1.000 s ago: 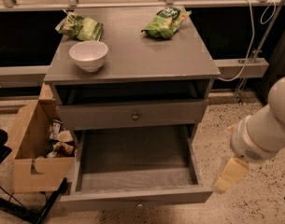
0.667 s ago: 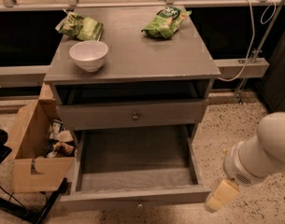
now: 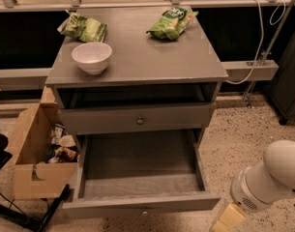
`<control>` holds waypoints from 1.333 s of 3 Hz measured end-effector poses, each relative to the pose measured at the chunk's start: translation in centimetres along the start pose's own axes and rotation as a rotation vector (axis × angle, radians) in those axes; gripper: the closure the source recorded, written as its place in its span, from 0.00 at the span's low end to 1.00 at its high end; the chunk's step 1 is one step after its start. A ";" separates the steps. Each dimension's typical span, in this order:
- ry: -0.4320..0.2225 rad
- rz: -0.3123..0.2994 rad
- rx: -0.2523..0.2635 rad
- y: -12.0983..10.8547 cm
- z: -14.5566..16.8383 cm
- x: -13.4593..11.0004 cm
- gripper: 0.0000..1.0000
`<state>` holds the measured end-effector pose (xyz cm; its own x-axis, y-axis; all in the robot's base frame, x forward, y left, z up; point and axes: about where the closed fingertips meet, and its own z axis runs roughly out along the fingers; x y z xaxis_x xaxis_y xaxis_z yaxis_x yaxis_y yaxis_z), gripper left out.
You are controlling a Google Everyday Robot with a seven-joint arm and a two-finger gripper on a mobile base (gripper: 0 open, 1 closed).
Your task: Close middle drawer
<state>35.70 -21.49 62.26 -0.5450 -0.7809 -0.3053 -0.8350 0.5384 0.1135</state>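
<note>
The middle drawer (image 3: 140,166) of the grey cabinet (image 3: 137,57) is pulled far out and is empty inside. Its front panel (image 3: 113,208) sits near the bottom edge of the camera view, with the small knob (image 3: 144,210) just showing. The drawer above it (image 3: 137,119), with a round metal knob (image 3: 140,121), stands slightly out. My gripper (image 3: 228,219) is at the bottom right, on the end of the white arm (image 3: 272,175). It is low, just right of the open drawer's front right corner and apart from it.
A white bowl (image 3: 92,57) and two green snack bags (image 3: 84,28) (image 3: 171,22) lie on the cabinet top. An open cardboard box (image 3: 33,144) with trash stands on the floor at the left. A black stand (image 3: 2,153) is at the far left. Speckled floor (image 3: 234,139) lies to the right.
My arm and gripper have moved down and slightly left, from beside the open drawer's right side to near its front right corner. The drawers have not moved.
</note>
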 end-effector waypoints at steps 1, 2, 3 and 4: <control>-0.005 -0.010 -0.018 0.4 0.9 -0.2 0.00; -0.060 0.008 -0.141 3.2 7.7 1.7 0.26; -0.099 0.029 -0.240 5.6 13.9 3.4 0.50; -0.110 0.033 -0.342 8.3 20.6 4.3 0.73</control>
<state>27.99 -13.82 42.44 -0.5763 -0.7160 -0.3941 -0.8043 0.4113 0.4289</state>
